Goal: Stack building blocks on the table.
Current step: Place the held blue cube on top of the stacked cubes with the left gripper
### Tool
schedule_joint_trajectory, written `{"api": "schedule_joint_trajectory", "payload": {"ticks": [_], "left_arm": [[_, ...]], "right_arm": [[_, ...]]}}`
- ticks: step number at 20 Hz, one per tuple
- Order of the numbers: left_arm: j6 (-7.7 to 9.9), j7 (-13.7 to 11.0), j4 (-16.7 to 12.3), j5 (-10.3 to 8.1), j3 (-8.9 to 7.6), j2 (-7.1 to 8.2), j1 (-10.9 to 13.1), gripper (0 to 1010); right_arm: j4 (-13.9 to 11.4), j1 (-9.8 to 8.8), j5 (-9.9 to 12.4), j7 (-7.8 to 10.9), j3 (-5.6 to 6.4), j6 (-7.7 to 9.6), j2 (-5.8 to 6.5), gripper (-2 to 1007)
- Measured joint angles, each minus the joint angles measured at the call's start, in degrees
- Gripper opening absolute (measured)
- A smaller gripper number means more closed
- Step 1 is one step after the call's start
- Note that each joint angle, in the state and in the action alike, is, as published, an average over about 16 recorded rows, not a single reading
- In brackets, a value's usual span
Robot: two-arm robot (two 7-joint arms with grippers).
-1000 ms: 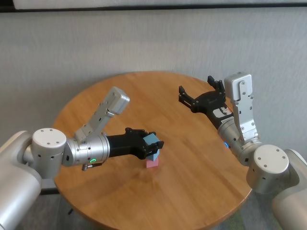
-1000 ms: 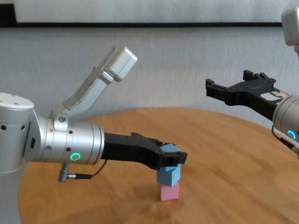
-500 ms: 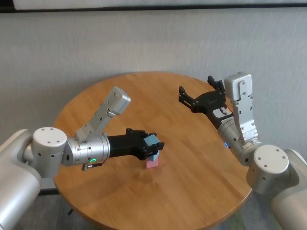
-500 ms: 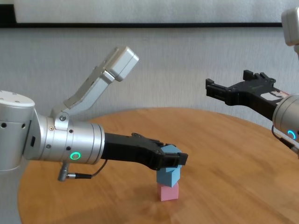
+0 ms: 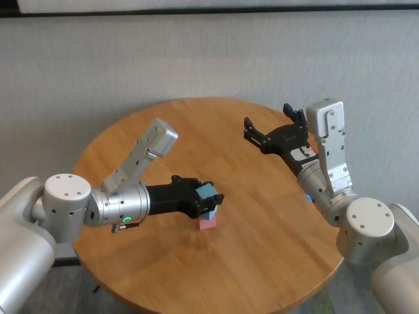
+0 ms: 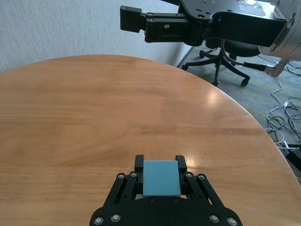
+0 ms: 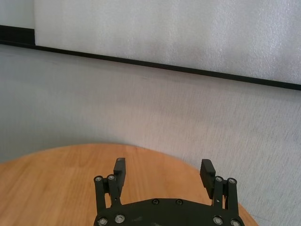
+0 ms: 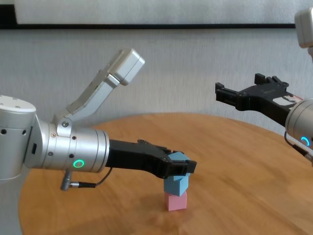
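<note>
Gripping a light blue block [image 8: 179, 158] between closed fingers, the left gripper [image 8: 182, 165] is reaching nearly level from the left over the near middle of the round wooden table [image 5: 262, 216]. Its silver forearm is lying low and pointing toward the table's centre, with the wrist camera's mount angling up and forward above it. The held block is sitting directly above a second light blue block [image 8: 175, 183], which is resting on a pink block [image 8: 176, 201] standing on the tabletop; whether the held block is touching the one beneath it cannot be told. In the left wrist view the held block [image 6: 161, 177] is showing squarely between the black fingers. The right gripper [image 5: 270, 131] is hovering well apart, raised above the far right part of the table, its fingers spread wide and holding nothing, with its forearm reaching nearly level from the right.
</note>
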Motion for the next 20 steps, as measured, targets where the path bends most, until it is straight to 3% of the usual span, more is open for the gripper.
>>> {"api": "schedule_joint_trajectory", "payload": {"ticks": [8, 20], "left_arm": [[-0.04, 0.0, 0.0, 0.02, -0.2, -0.06, 0.1, 526], [-0.66, 0.5, -0.7, -0.75, -0.68, 0.06, 0.5, 873]], "right_arm": [[0.0, 0.0, 0.0, 0.0, 0.0, 0.0, 0.0, 1000], [0.0, 0.0, 0.0, 0.0, 0.0, 0.0, 0.0, 1001]]}}
